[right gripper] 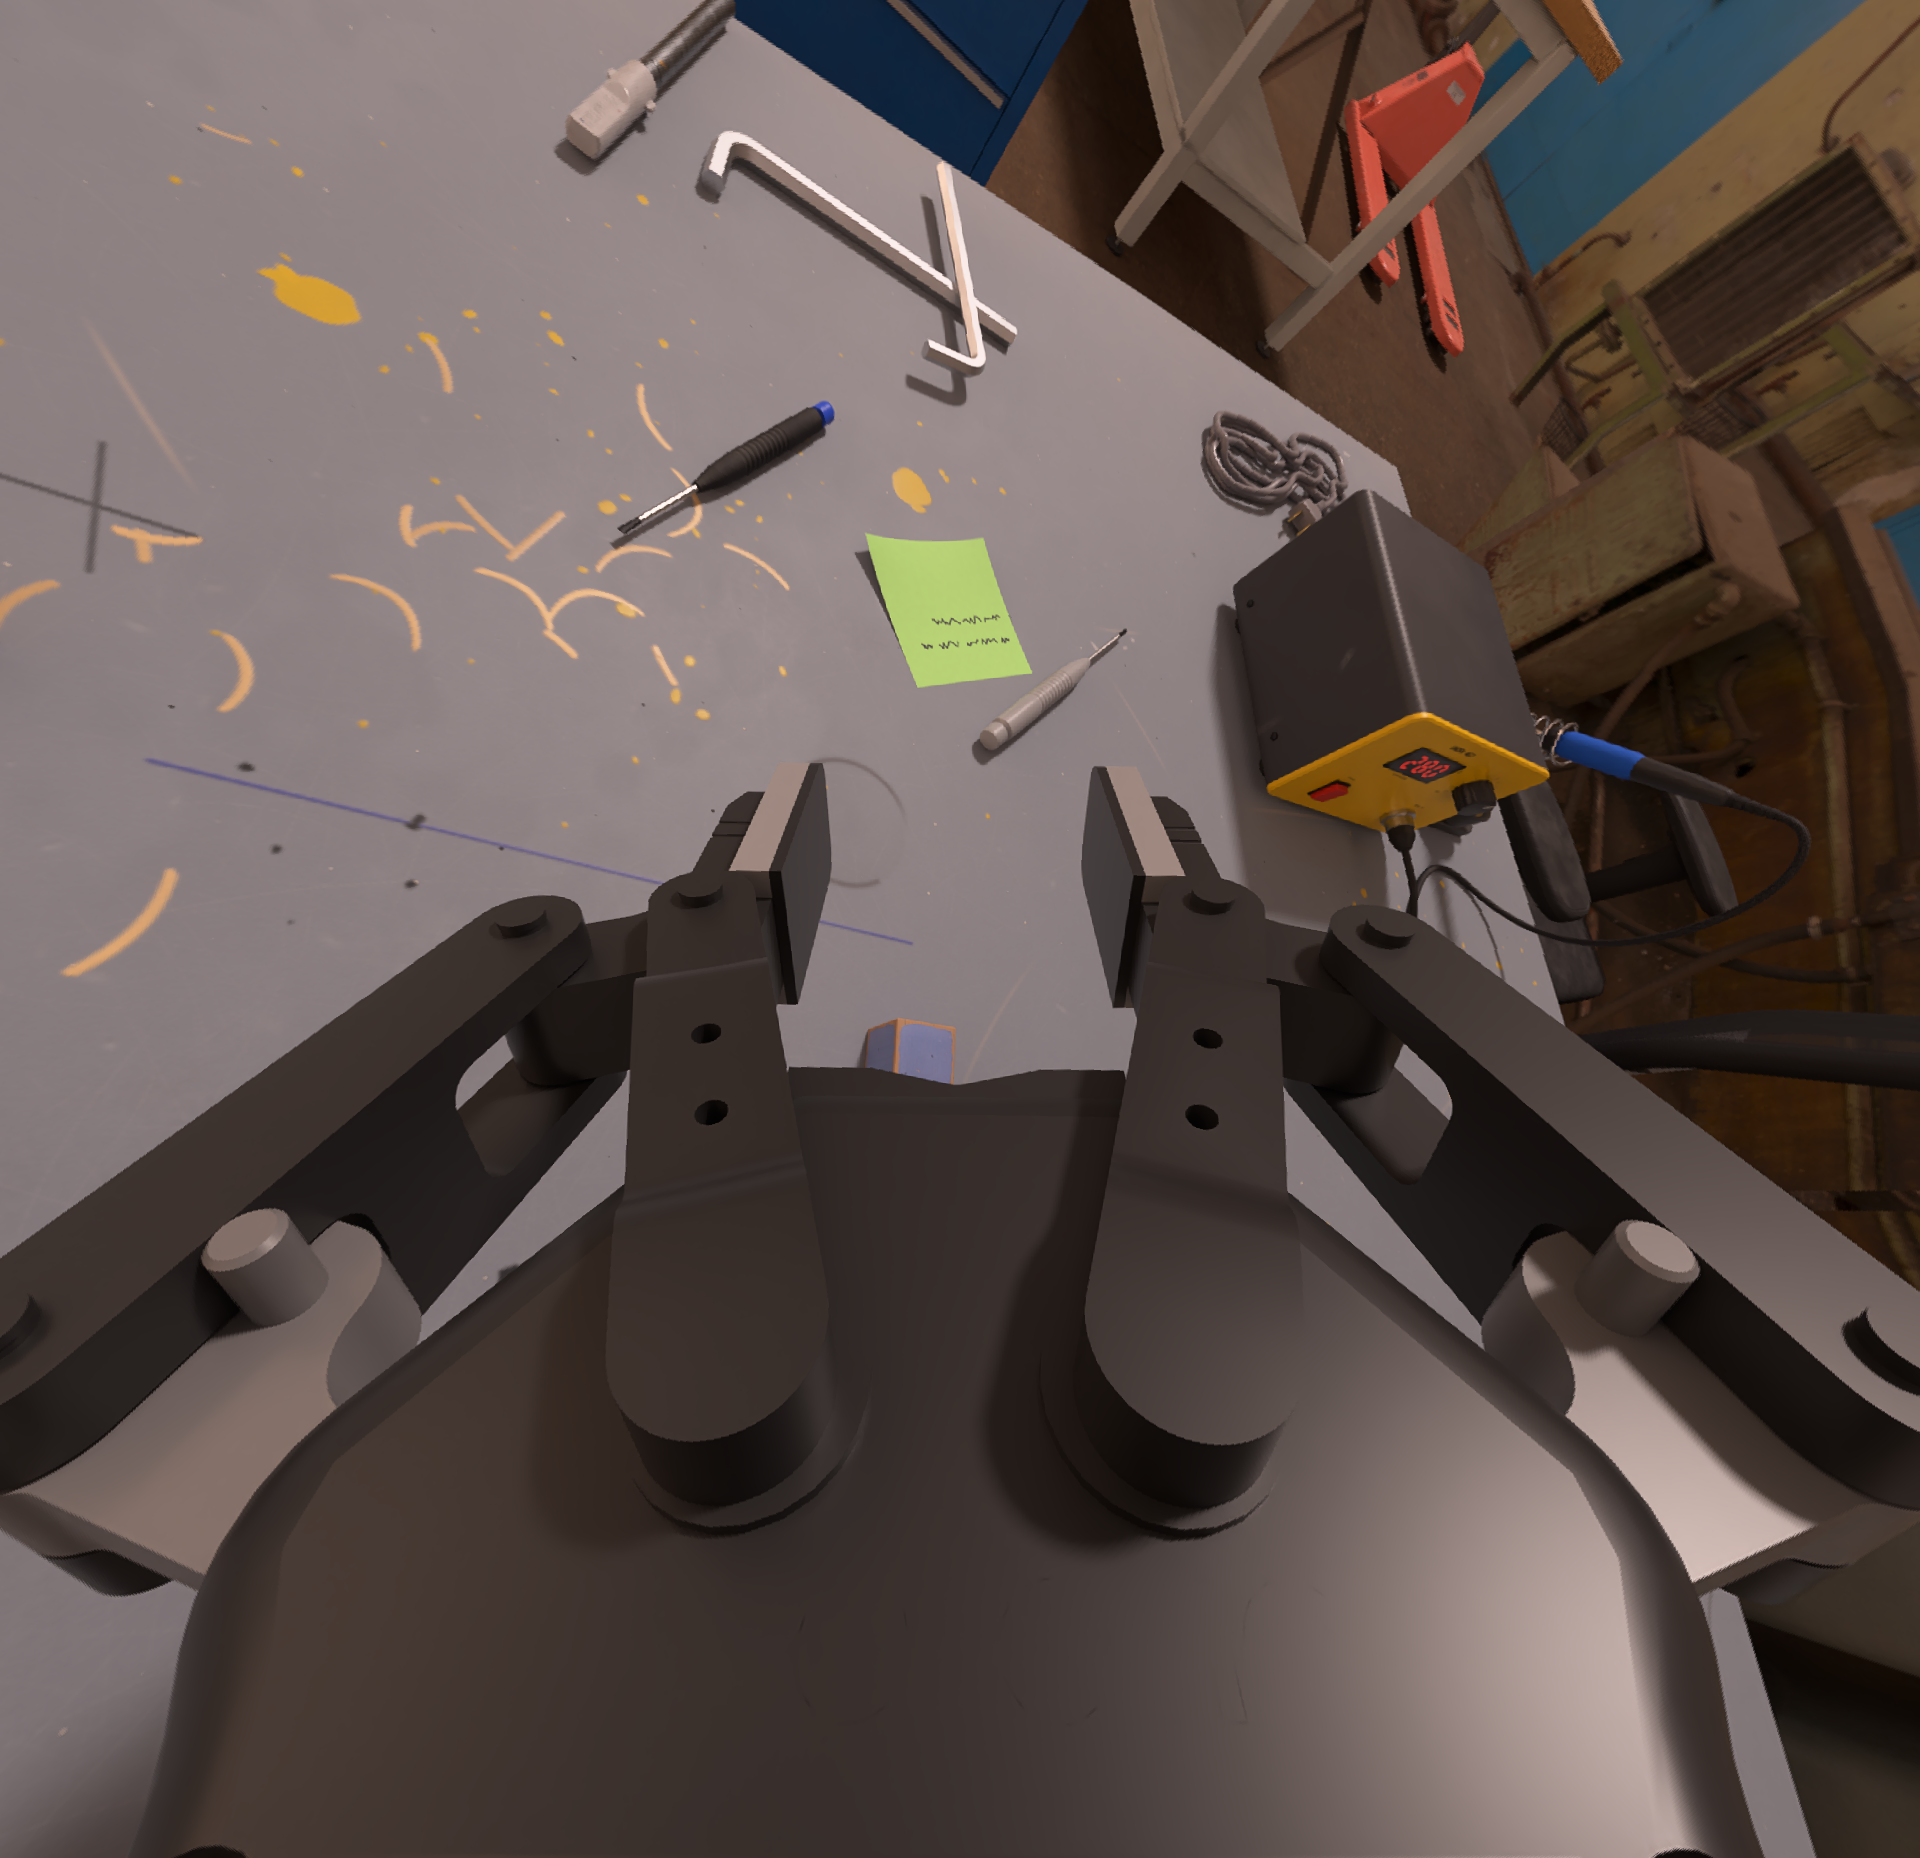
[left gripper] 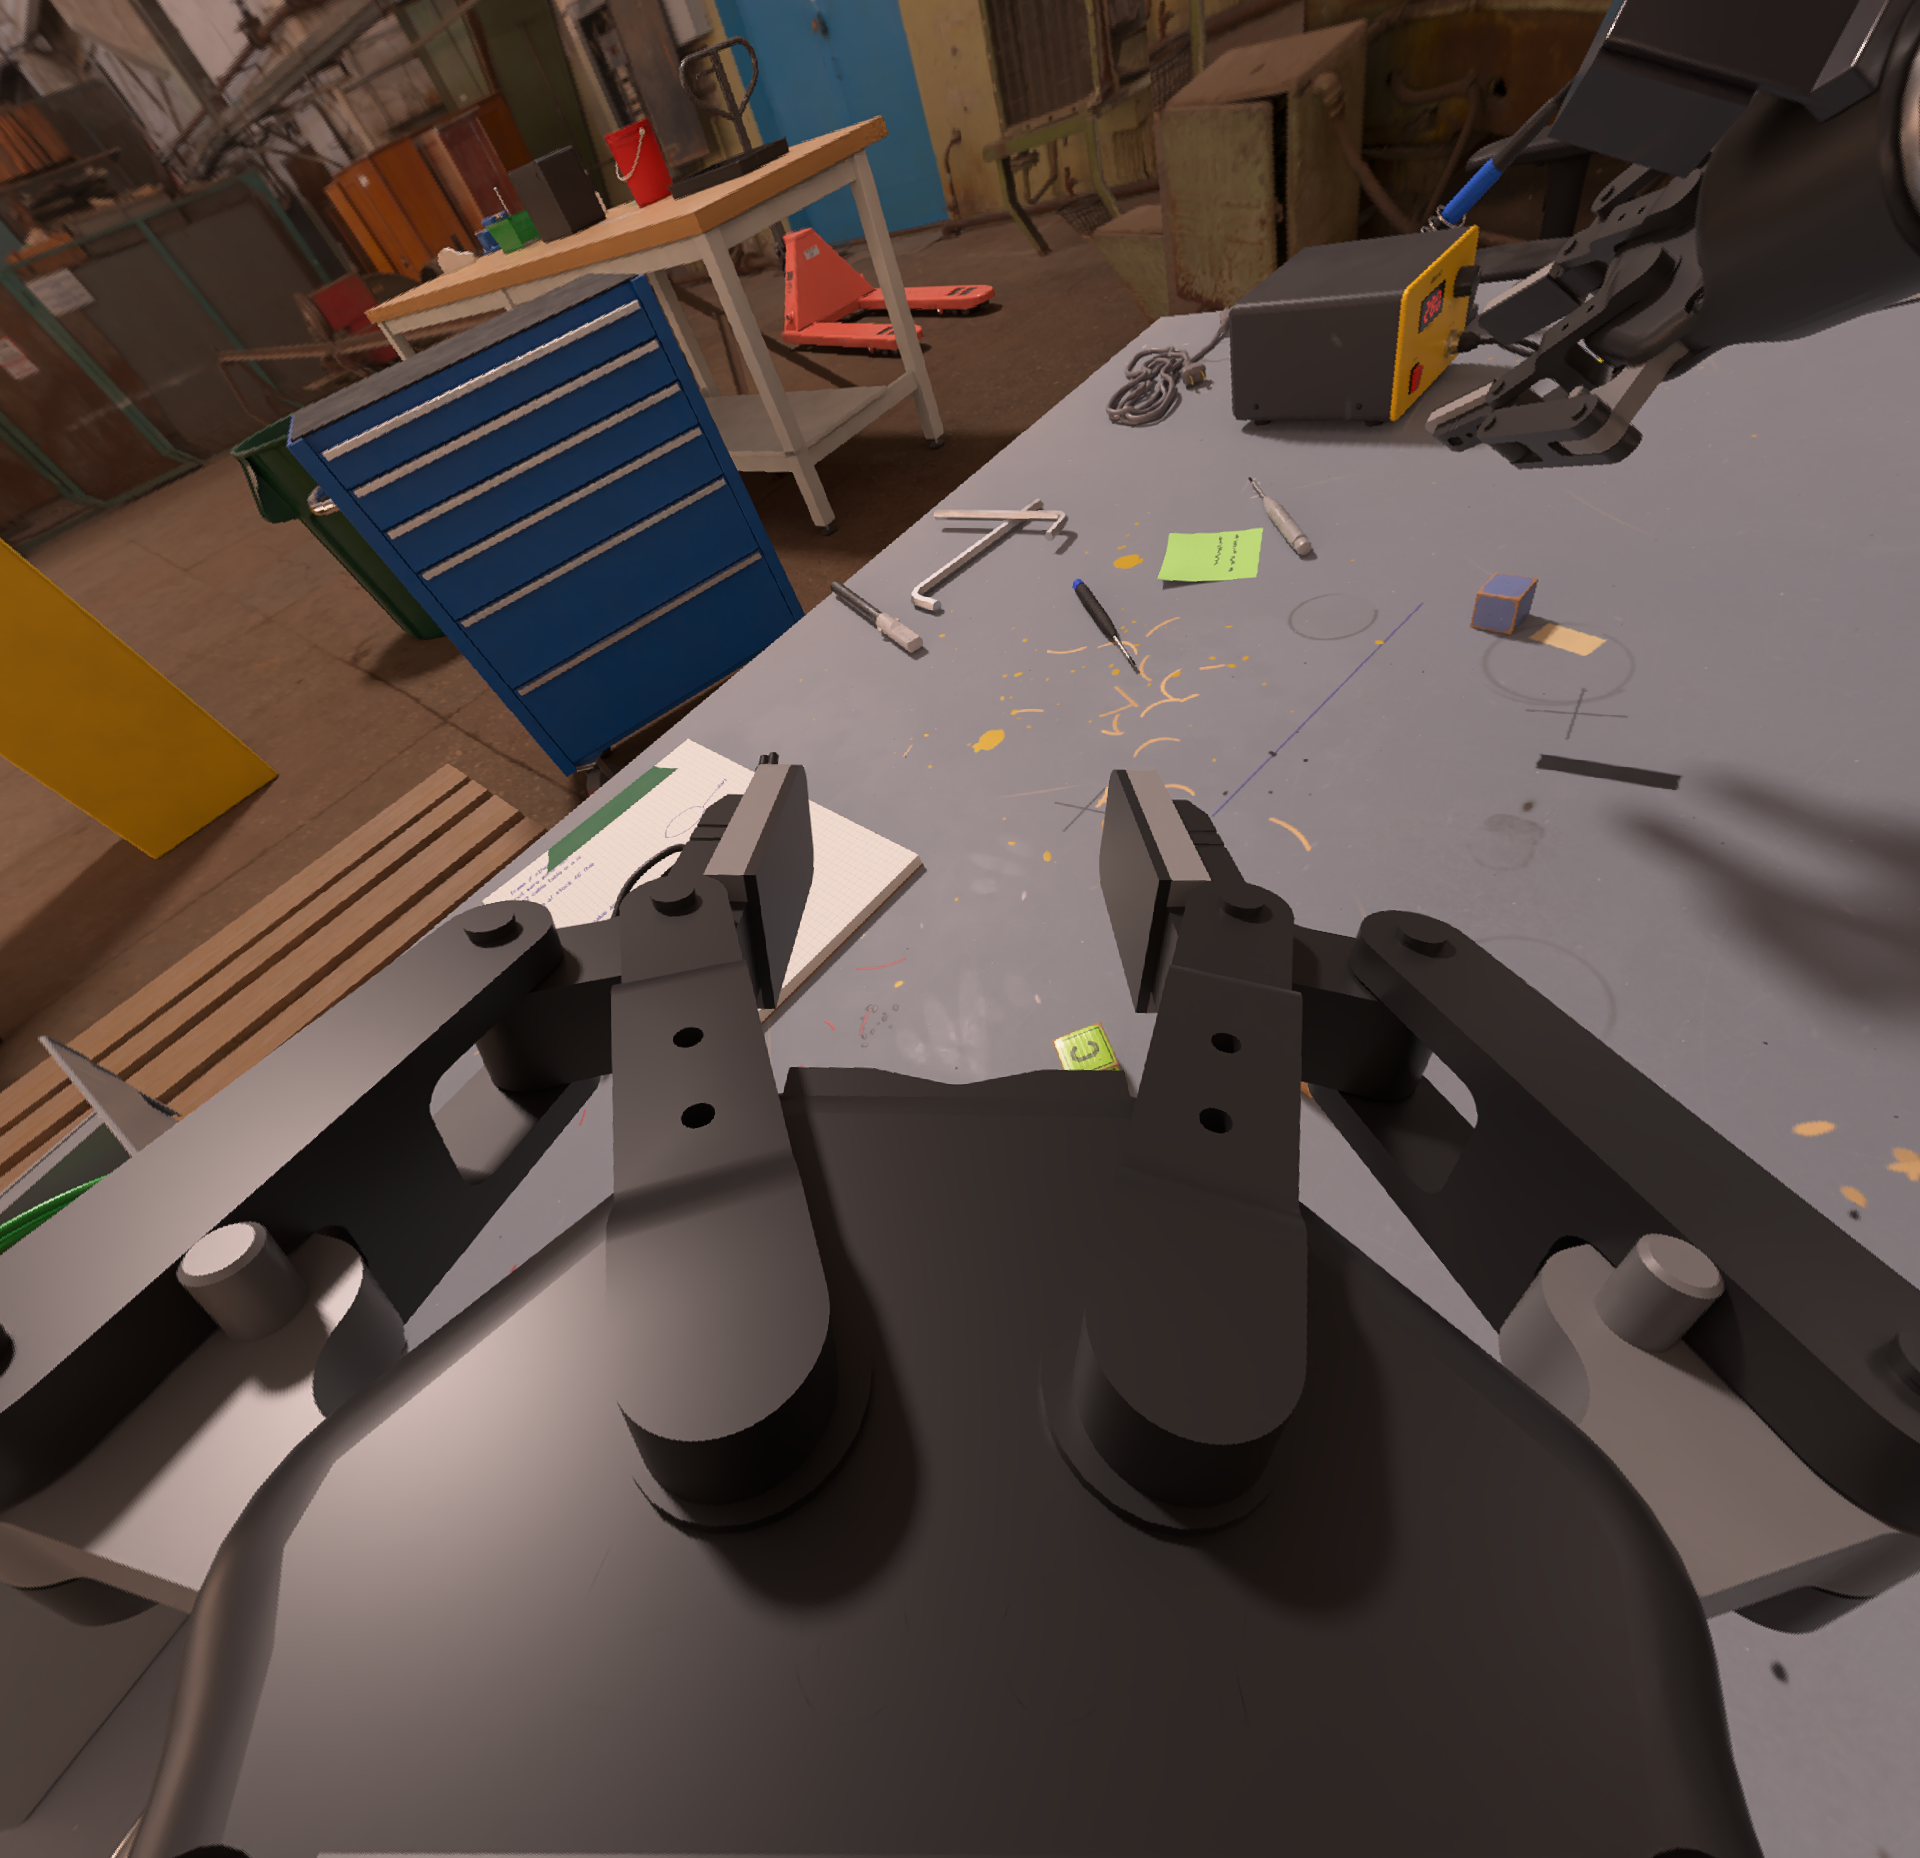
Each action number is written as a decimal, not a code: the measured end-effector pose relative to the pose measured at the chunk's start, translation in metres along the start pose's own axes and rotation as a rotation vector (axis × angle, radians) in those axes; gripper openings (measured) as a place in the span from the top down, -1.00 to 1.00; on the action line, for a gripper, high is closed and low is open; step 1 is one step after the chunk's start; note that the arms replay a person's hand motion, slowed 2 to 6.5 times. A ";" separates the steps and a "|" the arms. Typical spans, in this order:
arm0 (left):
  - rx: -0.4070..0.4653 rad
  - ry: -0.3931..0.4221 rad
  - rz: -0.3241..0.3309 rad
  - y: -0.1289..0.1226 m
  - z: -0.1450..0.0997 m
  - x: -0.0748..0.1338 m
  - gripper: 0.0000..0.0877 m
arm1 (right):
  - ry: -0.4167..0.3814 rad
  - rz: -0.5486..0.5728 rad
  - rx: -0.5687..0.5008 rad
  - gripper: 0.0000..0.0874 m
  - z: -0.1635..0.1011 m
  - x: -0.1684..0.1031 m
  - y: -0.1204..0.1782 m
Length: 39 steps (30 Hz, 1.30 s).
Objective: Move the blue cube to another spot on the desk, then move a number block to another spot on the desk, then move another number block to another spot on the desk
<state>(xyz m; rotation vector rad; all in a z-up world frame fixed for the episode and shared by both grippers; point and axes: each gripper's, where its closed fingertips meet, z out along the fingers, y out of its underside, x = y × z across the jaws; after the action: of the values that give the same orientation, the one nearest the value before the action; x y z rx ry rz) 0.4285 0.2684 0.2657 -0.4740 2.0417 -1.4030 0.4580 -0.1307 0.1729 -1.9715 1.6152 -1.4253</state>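
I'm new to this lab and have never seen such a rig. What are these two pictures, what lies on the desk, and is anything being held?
Each picture comes from a camera on a robot arm's wrist, looking forward along its two dark fingers. The left gripper is open and empty above the grey desk, with a yellow-green number block just below it and a notepad nearby. The right gripper is also open and empty; the blue cube sits on the desk beneath it. Around lie a green sticky note, a screwdriver, hex keys and a black-and-yellow soldering station.
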 end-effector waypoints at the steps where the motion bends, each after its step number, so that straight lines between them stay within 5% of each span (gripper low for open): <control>1: 0.001 -0.001 0.000 0.000 0.000 0.000 -0.15 | -0.001 -0.003 0.004 -0.02 -0.001 -0.001 -0.002; 25: 0.008 -0.006 -0.005 -0.002 -0.005 -0.004 -0.15 | -0.060 -0.075 0.083 -0.02 -0.025 -0.041 -0.041; 39: 0.006 -0.005 -0.009 -0.001 -0.007 -0.007 -0.16 | -0.199 -0.101 0.121 -0.01 -0.034 -0.083 -0.063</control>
<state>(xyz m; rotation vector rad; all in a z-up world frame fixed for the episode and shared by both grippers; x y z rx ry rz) 0.4289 0.2775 0.2708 -0.4847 2.0330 -1.4111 0.4778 -0.0236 0.1893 -2.0762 1.3318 -1.2810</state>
